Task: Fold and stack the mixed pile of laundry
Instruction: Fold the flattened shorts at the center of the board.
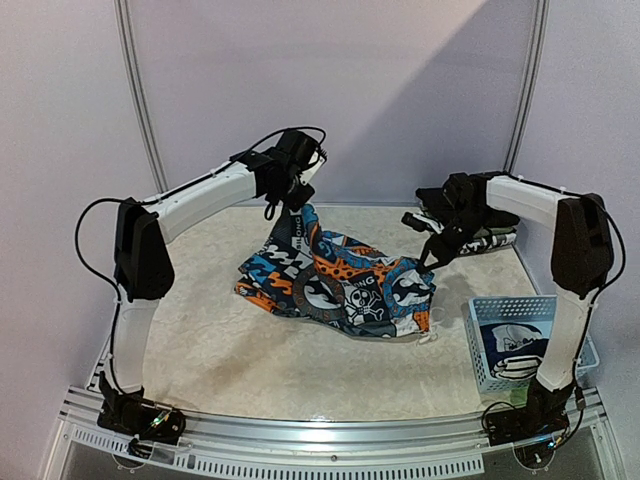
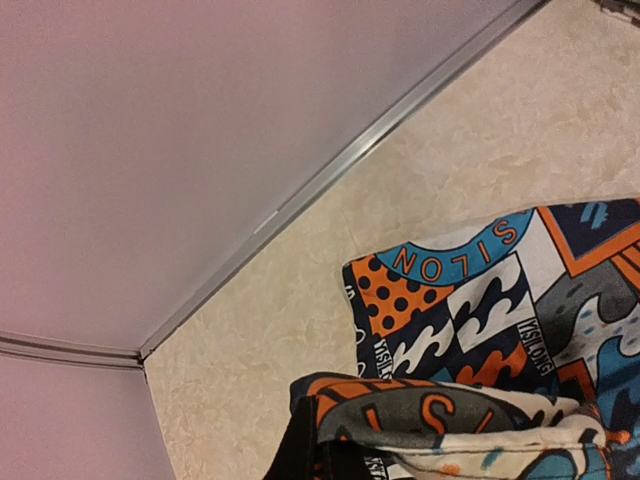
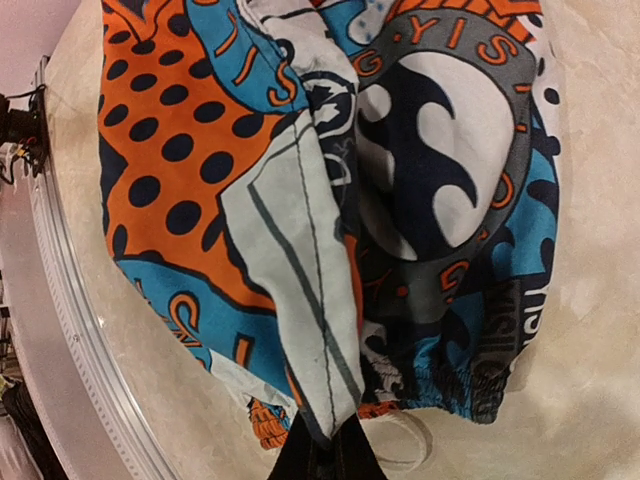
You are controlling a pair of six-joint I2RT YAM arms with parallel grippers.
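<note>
An orange-blue-white cartoon-print garment (image 1: 340, 280) from the laundry pile lies spread across the middle of the table. My left gripper (image 1: 288, 205) is shut on its far left corner and holds it lifted; in the left wrist view the pinched cloth (image 2: 450, 420) bunches over the gripper (image 2: 330, 450). My right gripper (image 1: 437, 255) is shut on the garment's right edge; in the right wrist view its dark fingertips (image 3: 300, 462) clamp a pale seam fold of the garment (image 3: 300, 260). Black-and-white printed pieces (image 1: 495, 240) lie behind the right arm.
A pale blue lattice basket (image 1: 478, 345) stands at the near right with a dark-and-white printed piece (image 1: 515, 350) inside. A wall and metal rail (image 2: 330, 180) border the table's far side. A metal rail (image 1: 320, 430) runs along the near edge.
</note>
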